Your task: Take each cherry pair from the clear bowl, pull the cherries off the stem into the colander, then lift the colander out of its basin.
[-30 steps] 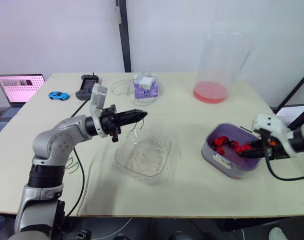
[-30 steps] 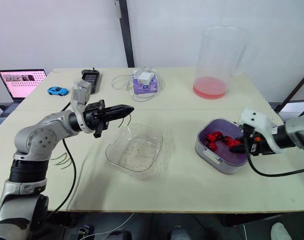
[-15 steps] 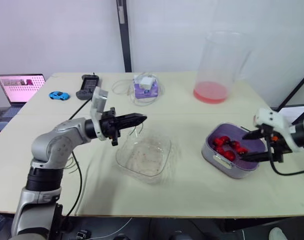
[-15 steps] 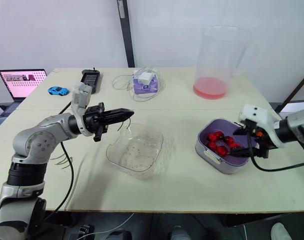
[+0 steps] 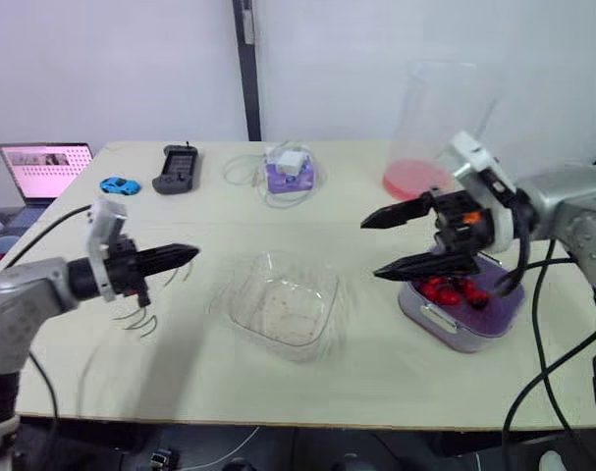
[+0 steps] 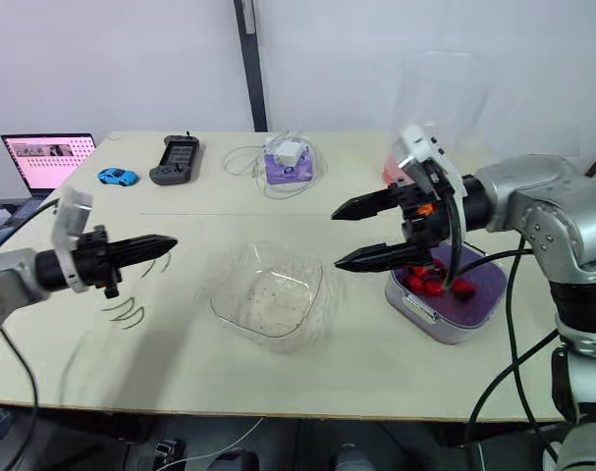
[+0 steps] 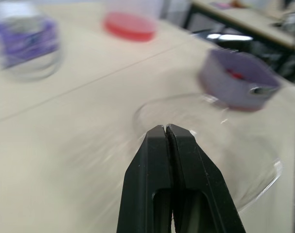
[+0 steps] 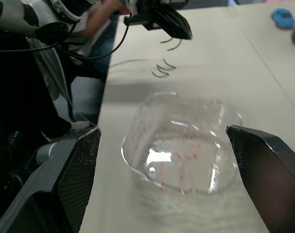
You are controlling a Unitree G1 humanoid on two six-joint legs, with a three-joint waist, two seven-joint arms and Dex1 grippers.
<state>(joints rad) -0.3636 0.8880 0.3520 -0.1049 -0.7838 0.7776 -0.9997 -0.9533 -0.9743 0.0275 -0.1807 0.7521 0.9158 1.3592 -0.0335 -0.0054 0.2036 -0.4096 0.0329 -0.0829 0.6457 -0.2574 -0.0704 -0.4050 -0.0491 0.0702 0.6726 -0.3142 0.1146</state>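
Evidently the clear bowl (image 5: 283, 312) is empty: no cherry pair is seen in it, only reddish specks on its floor, and it is set on the desk (image 5: 376, 383) between the two arms. The cherries (image 6: 430, 283) are gathered in the purple colander (image 6: 479, 285), which is seated in its basin (image 6: 445, 326) on the robot's right; the two cannot be told apart at the rim. The picking and pulling is therefore judged finished, and the lift of the colander is taken as the step in hand.

The right end effector (image 6: 335, 239) is spread wide, with nothing between its fingers (image 5: 396, 213). It is raised above the desk and pointed toward the robot's left, at the bowl, so that the colander lies not ahead of its tips but under and behind them, near the wrist. For the lift the fingers would have to be drawn back and turned down toward the rim, or toward the metal handle (image 6: 412, 306) seen on the near side. The right arm is by far the nearer one.

The left end effector (image 5: 188, 253) is closed, finger against finger, and is held well above the desk's left part, well apart from the colander, with the bowl between. Thin stems (image 5: 140, 319) are laid on the desk below it; whether one is pinched in the tips cannot be told.
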